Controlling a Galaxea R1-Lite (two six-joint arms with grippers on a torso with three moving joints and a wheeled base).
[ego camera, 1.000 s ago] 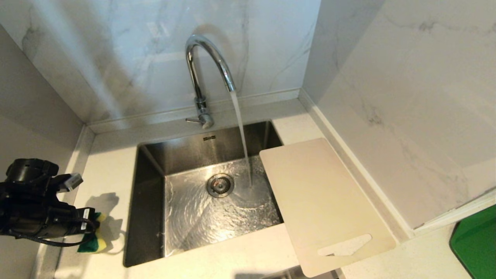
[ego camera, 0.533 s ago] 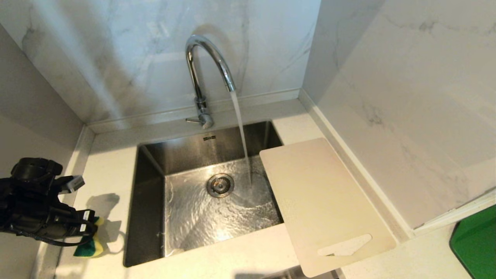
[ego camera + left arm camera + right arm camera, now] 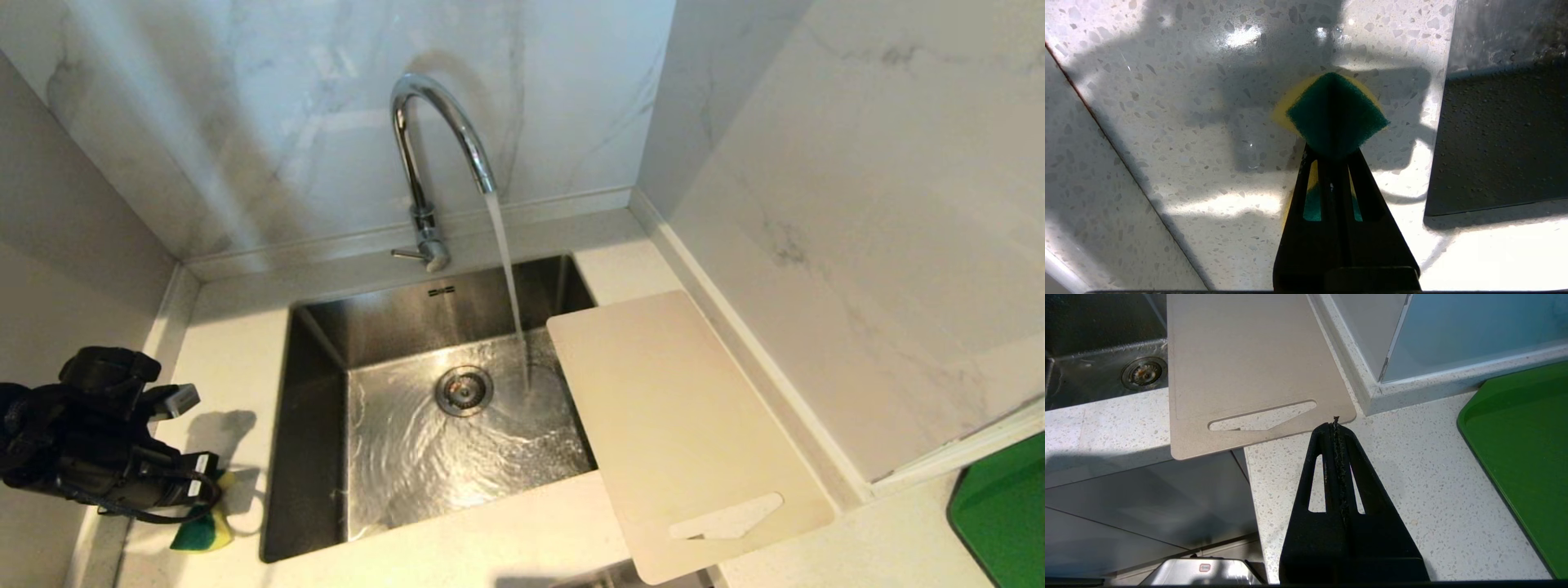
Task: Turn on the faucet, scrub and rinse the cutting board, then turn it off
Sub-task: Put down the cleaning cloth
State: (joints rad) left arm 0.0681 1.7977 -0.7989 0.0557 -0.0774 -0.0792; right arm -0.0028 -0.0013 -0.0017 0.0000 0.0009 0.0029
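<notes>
The chrome faucet [image 3: 424, 163] is running, and its stream falls into the steel sink [image 3: 314, 425] near the drain. The pale cutting board [image 3: 678, 425] lies flat on the counter to the sink's right, one corner over the basin and its handle slot toward me. My left gripper [image 3: 211, 500] is over the counter left of the sink, shut on a green and yellow sponge [image 3: 1335, 112] that is creased at the fingertips. My right gripper [image 3: 1335, 422] hovers shut and empty just off the cutting board's [image 3: 1241, 355] near corner.
The faucet's thin lever [image 3: 406, 254] points left at its base. A green tray [image 3: 1000, 514] sits on the counter at the far right. Marble walls close in behind the sink and on both sides. The board's near end overhangs the counter edge.
My left gripper has moved down a little, carrying the sponge with it. Water keeps running, and the board has stayed put.
</notes>
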